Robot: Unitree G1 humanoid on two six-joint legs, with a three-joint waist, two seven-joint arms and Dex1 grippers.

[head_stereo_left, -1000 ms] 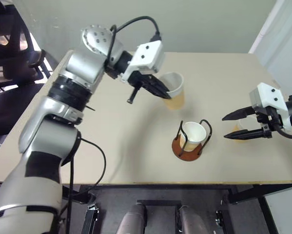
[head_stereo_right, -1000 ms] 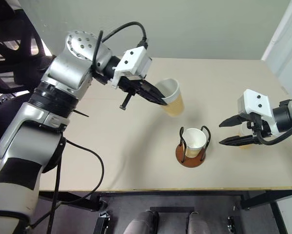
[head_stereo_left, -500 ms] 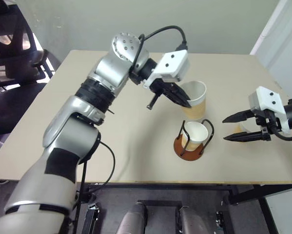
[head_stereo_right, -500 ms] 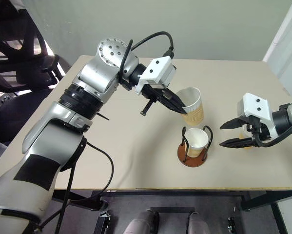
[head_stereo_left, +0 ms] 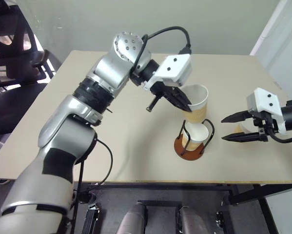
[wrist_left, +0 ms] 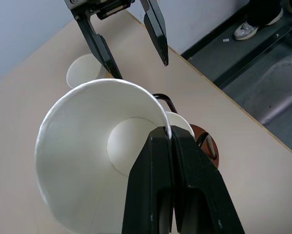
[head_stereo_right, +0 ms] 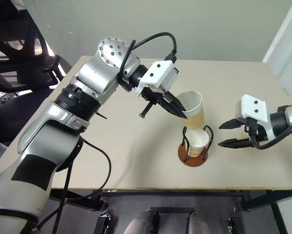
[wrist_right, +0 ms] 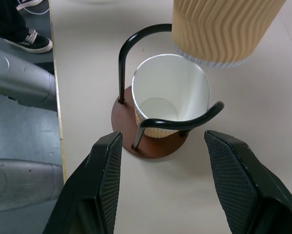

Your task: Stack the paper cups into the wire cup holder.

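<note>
Now the left gripper (head_stereo_right: pixel 181 111) pinches a paper cup (head_stereo_left: pixel 196 103) by its rim, base hanging just above the wire cup holder (head_stereo_left: pixel 192 141), at 12 o'clock from the nested cup (wrist_right: pixel 169 95), ready for lowering; the right gripper (head_stereo_left: pixel 230 128) waits half open at 3 o'clock

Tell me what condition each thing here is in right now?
Left gripper: shut on the rim of a paper cup, held in the air.
Held paper cup: tilted, above the holder, not yet nested.
Cup in the holder: upright, empty.
Wire cup holder: standing on the table, one cup inside.
Third cup: upright on the table.
Right gripper: open, holding nothing.
</note>
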